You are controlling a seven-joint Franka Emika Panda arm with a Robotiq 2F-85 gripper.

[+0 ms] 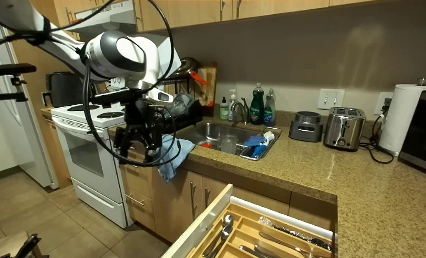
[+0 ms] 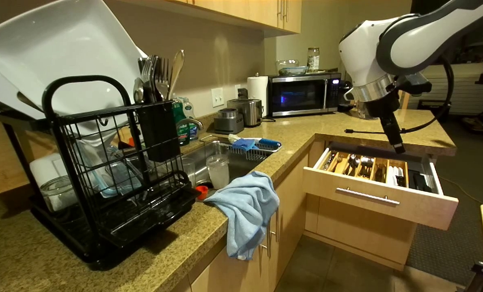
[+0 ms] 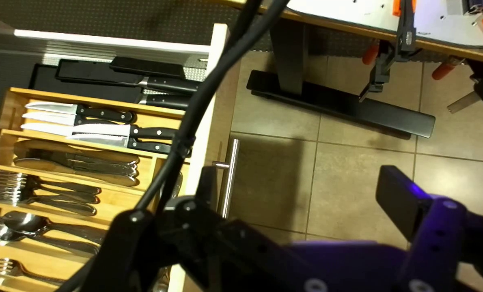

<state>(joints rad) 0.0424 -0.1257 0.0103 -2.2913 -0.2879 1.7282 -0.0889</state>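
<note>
My gripper is open in the wrist view, its two black fingers wide apart with nothing between them. It also shows in both exterior views, hanging above the floor side of a pulled-out drawer. In the wrist view the drawer's metal handle lies below and beside the left finger; no contact can be made out. A wooden cutlery tray in the drawer holds black-handled knives, table knives, forks and spoons. A black cable crosses in front of the drawer.
A sink has a blue towel over the counter edge beside it. A black dish rack, toaster and microwave stand on the counter. A table with clamps shows in the wrist view.
</note>
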